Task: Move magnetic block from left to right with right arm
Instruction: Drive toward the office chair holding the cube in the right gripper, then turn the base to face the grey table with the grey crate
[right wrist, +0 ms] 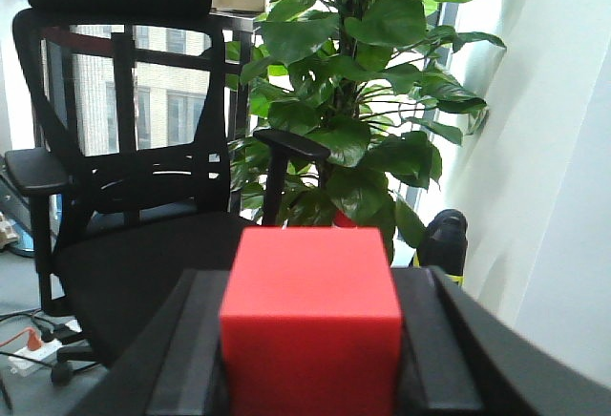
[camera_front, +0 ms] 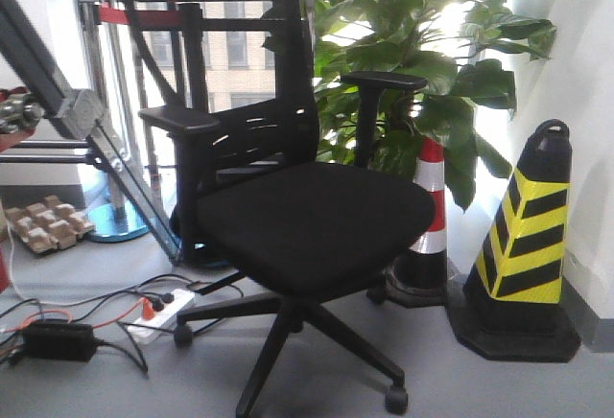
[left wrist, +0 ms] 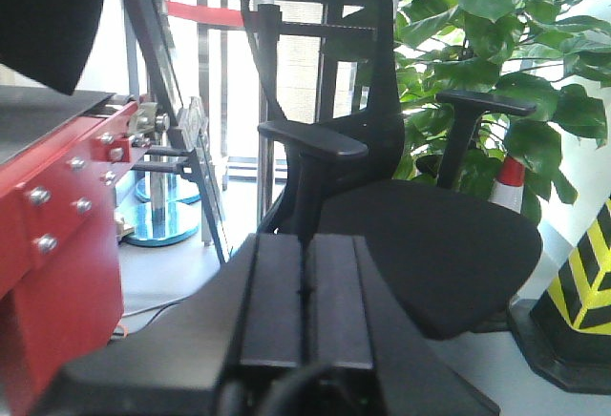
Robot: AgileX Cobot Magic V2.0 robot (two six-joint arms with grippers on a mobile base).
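In the right wrist view the magnetic block (right wrist: pixel 310 316), a plain bright-red cube, sits between the two black fingers of my right gripper (right wrist: pixel 310 340), which is shut on its sides. The block fills the low middle of that view and faces the office chair. My left gripper (left wrist: pixel 305 287) is shut, its two black pads pressed together with nothing between them, pointing toward the chair. Neither gripper nor the block shows in the exterior front view.
A black office chair (camera_front: pixel 307 207) stands ahead, a leafy plant (camera_front: pixel 422 63) behind it. A yellow-black cone (camera_front: pixel 528 236) and a red-white cone (camera_front: pixel 430 217) stand at the right. Cables and a power strip (camera_front: pixel 158 311) lie on the floor. A red metal frame (left wrist: pixel 52 244) is at left.
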